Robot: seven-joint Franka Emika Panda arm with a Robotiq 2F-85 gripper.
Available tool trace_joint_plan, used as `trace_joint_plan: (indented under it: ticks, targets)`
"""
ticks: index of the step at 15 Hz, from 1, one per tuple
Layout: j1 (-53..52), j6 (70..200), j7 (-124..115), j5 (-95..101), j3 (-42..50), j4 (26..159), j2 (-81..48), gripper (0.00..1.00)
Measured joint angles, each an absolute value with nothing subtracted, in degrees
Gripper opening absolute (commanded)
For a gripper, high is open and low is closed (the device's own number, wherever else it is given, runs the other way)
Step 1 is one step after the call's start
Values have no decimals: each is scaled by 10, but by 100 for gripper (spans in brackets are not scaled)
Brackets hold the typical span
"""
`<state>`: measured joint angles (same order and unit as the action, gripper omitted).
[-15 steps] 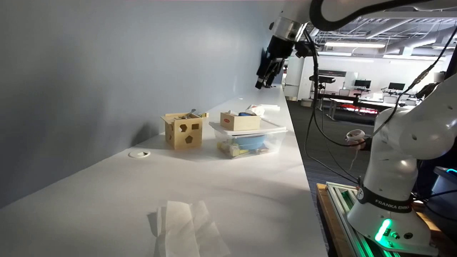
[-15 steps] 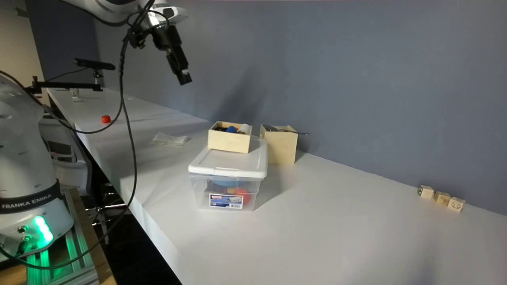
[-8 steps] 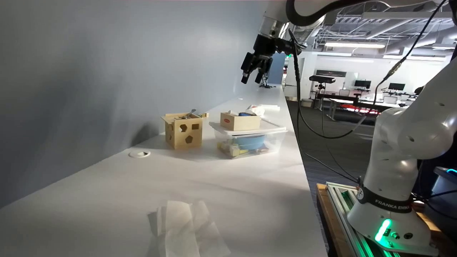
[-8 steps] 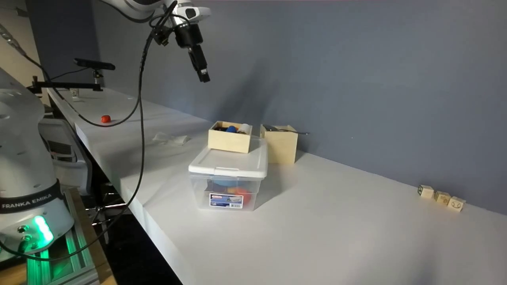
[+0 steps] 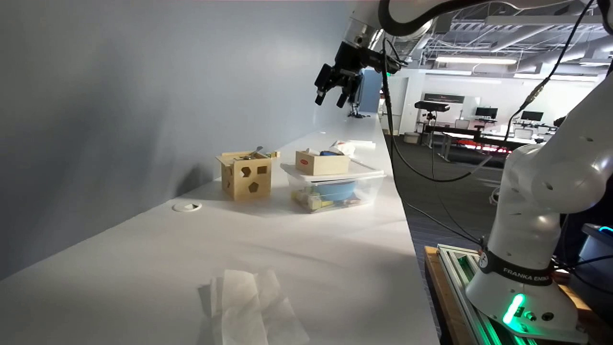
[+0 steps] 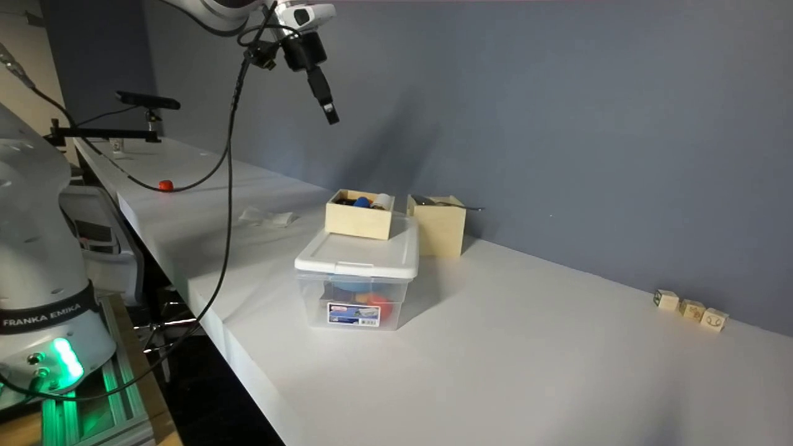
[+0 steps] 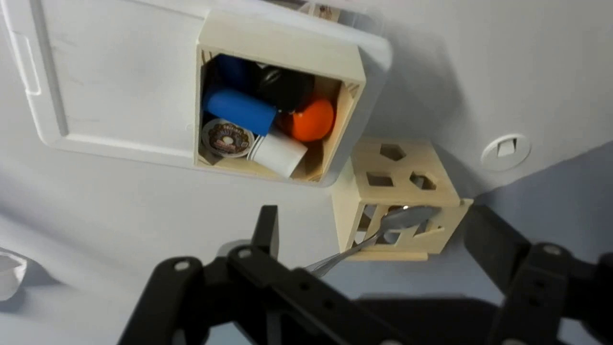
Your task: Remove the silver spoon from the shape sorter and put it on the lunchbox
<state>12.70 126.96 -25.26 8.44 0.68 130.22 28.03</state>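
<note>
Diagonally, the spoon (image 7: pixel 402 219) lies across the shape sorter (image 7: pixel 401 190), lower right in the wrist view, handle pointing lower left; the gripper (image 7: pixel 376 220) is spread; a wooden box (image 7: pixel 282 44) tops the lunchbox (image 7: pixel 119 96), upper left.

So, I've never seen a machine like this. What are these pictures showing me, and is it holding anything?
That's a robot arm, ending in a two-fingered gripper. Two pictures are taken from outside it; the third, with big dark fingers, from its wrist.

On the white tabletop stand a wooden shape sorter, with a silver spoon resting on top, and a lidded plastic lunchbox carrying an open wooden box of small items. White paper and three small wooden blocks lie elsewhere.

Nothing is held: the fingers are spread in midair, the spoon below.
</note>
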Motion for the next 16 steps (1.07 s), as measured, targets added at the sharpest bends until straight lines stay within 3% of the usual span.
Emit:
trace_joint_plan:
  ticks: [8, 16]
  targets:
    - [177, 1313, -364, 106, 17, 1141, 75, 100]
    - [119, 1234, -372, 75, 46, 918, -133, 100]
